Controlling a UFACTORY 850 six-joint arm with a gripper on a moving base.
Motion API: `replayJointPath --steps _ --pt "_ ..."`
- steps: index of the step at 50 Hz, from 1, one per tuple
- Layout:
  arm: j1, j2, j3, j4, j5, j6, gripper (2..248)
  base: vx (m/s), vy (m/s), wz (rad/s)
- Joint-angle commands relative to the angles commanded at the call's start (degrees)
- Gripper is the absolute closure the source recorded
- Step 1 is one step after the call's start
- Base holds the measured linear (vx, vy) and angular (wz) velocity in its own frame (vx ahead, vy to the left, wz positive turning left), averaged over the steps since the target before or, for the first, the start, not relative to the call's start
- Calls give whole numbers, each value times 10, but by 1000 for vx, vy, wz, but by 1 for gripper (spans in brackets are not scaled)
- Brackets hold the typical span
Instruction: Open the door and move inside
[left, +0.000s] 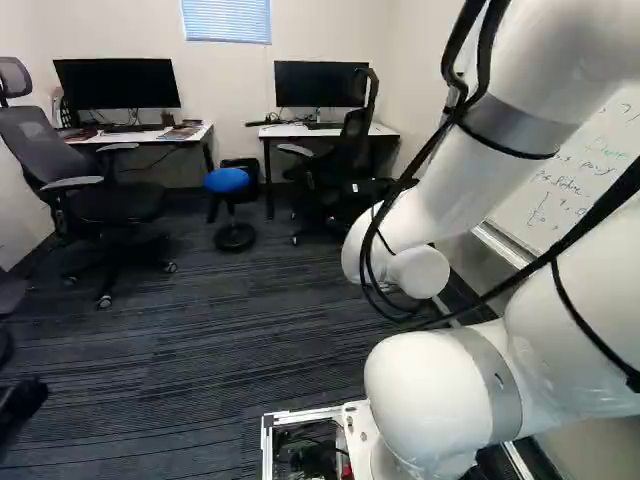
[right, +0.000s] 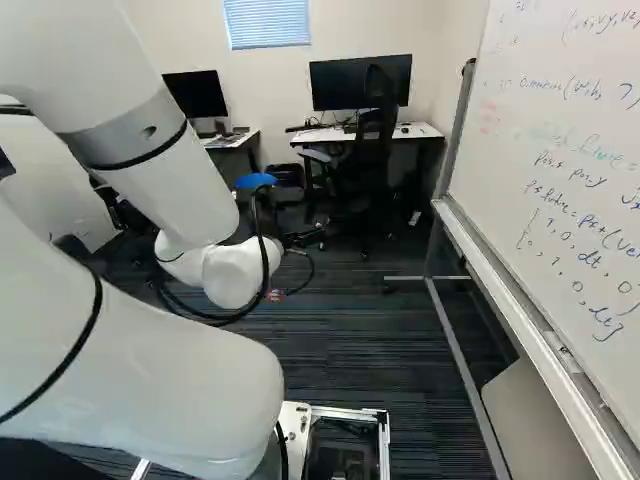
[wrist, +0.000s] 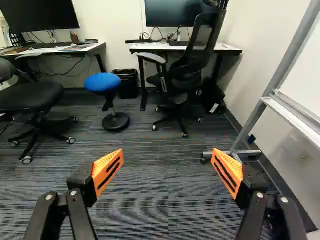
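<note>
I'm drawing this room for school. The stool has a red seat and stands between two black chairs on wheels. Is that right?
Not quite: the stool has a blue seat, not a red one, as the wrist view shows. The rest is right: it stands between two black chairs on wheels.

White rounded robot arm, right half of left base view: smooth, glossy, plastic-looking; grey bands satin, metallic. Dark grey striped carpet, lower left, same view: matt, rough textile. Large white writing board, right of right base view: smooth, slight sheen; grey straight frame metal-looking. Wrist view: round blue stool seat matt, cloth-like; orange wedge-shaped pads ribbed, matt.
</note>
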Motion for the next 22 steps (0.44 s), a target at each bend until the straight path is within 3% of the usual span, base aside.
replayJointPath --steps 22 --pt "0 0 0 0 0 0 3 -7 0 1"
